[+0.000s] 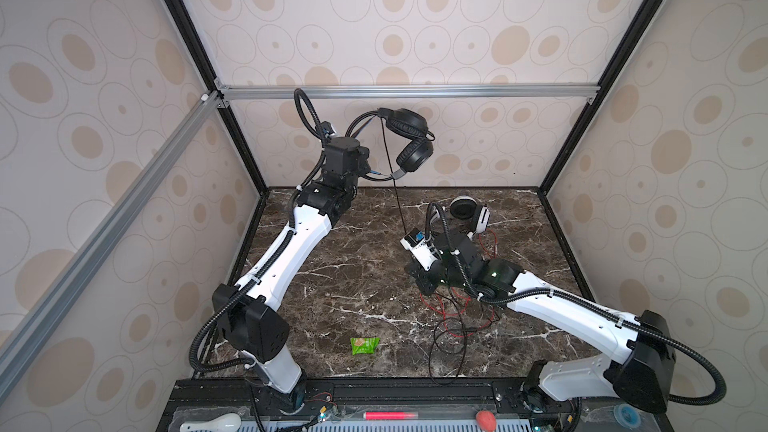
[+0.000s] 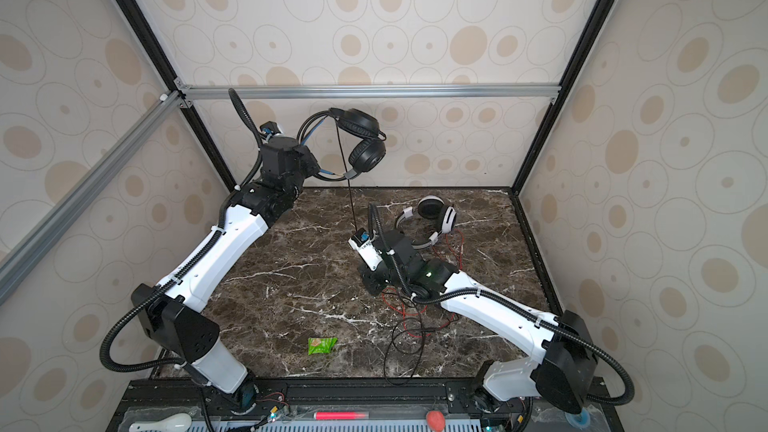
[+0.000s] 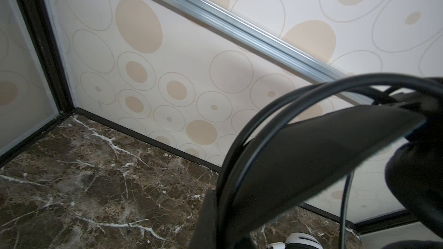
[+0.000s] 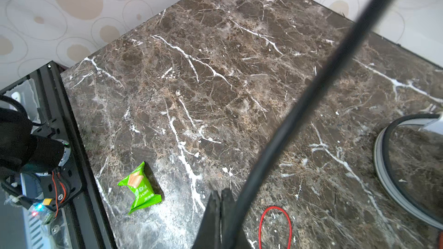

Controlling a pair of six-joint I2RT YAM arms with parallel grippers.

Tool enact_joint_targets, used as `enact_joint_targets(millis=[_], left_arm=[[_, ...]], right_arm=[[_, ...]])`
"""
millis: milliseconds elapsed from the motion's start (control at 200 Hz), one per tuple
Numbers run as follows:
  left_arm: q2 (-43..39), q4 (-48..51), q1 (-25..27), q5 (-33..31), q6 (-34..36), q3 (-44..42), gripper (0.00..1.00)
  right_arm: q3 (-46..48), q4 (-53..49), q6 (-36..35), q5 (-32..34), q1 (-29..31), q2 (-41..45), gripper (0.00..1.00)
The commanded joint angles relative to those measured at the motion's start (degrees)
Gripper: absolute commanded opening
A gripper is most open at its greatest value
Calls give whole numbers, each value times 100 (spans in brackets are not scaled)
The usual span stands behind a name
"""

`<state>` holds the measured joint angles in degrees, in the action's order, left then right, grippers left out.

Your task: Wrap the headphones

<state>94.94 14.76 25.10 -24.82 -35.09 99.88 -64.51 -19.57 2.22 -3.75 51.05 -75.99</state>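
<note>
black over-ear headset with blue inner headband (image 1: 411, 139) held aloft, upper centre in both top views
left pincer (image 1: 365, 164) clamped shut on its headband; right pincer (image 4: 219, 202) closed on the thin black cable (image 1: 400, 205), drawn taut. keep tension, loop it evenly round the headband.

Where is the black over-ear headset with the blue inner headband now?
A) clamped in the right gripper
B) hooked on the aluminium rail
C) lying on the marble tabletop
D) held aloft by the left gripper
D: in both top views the left gripper holds the black over-ear headset up, clear above the marble tabletop.
</note>
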Motion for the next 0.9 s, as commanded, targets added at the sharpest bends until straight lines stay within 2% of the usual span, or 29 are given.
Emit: enact_joint_targets(millis=[0, 215, 315, 440, 595, 735, 895], left_arm=[[-151, -842, 88, -678, 410, -134, 0], [-192, -1271, 365, -1346, 1470, -715, 0], [-349, -1530, 463, -1391, 2123, -1171, 0], [-624, -1680, 537, -909, 3113, -1718, 0], [-886, -1303, 706, -517, 4149, -2150, 0], [-1292, -906, 770, -46, 4472, -2542, 0], [-1717, -355, 800, 509, 4590, -2878, 0]], right_arm=[[-466, -749, -474, 303, 164, 148, 0], [-1403, -1532, -1214, 647, 204, -158, 0], [-1718, -1699, -1481, 967, 189, -244, 0], [-2186, -2022, -1769, 1158, 119, -449, 0], [-2588, -2299, -2054, 1343, -47, -673, 0], [-2904, -2538, -2367, 1555, -185, -891, 0], [-3198, -2785, -2828, 2096, -239, -1149, 0]])
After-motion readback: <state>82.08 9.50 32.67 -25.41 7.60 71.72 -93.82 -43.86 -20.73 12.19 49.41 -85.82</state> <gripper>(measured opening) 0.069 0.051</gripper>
